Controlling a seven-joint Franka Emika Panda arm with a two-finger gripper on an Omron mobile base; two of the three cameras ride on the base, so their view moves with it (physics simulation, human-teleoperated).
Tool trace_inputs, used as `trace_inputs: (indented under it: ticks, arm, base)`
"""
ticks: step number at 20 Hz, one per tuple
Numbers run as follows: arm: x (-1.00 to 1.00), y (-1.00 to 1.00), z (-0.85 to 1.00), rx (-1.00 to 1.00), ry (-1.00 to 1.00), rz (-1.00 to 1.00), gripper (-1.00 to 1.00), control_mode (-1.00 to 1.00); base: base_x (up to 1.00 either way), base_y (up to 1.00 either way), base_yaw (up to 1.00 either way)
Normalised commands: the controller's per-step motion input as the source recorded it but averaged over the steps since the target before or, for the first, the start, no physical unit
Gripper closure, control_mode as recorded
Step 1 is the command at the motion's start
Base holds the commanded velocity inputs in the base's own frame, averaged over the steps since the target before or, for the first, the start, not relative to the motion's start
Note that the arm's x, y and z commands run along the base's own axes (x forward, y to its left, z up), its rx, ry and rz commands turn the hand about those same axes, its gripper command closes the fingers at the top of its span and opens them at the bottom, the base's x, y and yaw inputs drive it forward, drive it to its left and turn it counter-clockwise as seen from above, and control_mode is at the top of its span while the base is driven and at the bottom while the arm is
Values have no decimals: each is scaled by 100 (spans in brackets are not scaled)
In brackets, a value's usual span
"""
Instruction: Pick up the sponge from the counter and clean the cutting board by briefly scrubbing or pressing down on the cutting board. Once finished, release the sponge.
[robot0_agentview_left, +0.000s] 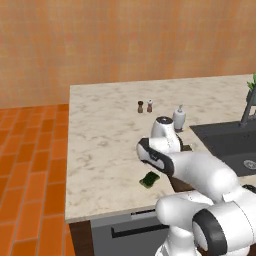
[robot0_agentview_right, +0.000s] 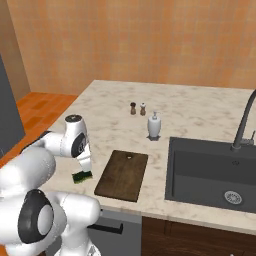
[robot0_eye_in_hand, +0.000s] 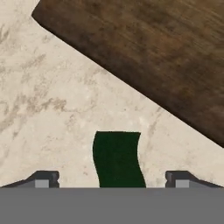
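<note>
The sponge (robot0_agentview_right: 81, 176) lies dark green face up on the pale marble counter (robot0_agentview_right: 200, 112), close to the front edge and just left of the cutting board (robot0_agentview_right: 122, 175). My gripper (robot0_agentview_right: 85, 166) hangs right over it, pointing down. In the hand view the gripper (robot0_eye_in_hand: 112, 179) is open, its two fingertips (robot0_eye_in_hand: 43, 179) standing wide on either side of the sponge (robot0_eye_in_hand: 117, 159), apart from it. The dark brown cutting board (robot0_eye_in_hand: 153, 57) runs across the upper right of that view. From the left base camera the sponge (robot0_agentview_left: 149, 179) shows beside my arm.
A white soap dispenser (robot0_agentview_right: 154, 125) and two small shakers (robot0_agentview_right: 137, 108) stand behind the board. The dark sink (robot0_agentview_right: 215, 172) with its faucet (robot0_agentview_right: 245, 125) lies to the right. The counter's front edge (robot0_agentview_right: 65, 186) is near the sponge.
</note>
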Motion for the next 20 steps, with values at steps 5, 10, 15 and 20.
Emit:
trace_inputs:
  ticks: [5,10,15,20]
  arm:
    - [-85,-18,100,11,-42,0,-100,-100]
    - [-91,-6,100,4,-55,0,-100,-100]
    - [-100,-1,100,0,-55,0,-100,-100]
    - [-100,0,100,0,-62,0,-100,-100]
  base:
    - [0,0,0]
    - [0,0,0]
    - [0,0,0]
    - [0,0,0]
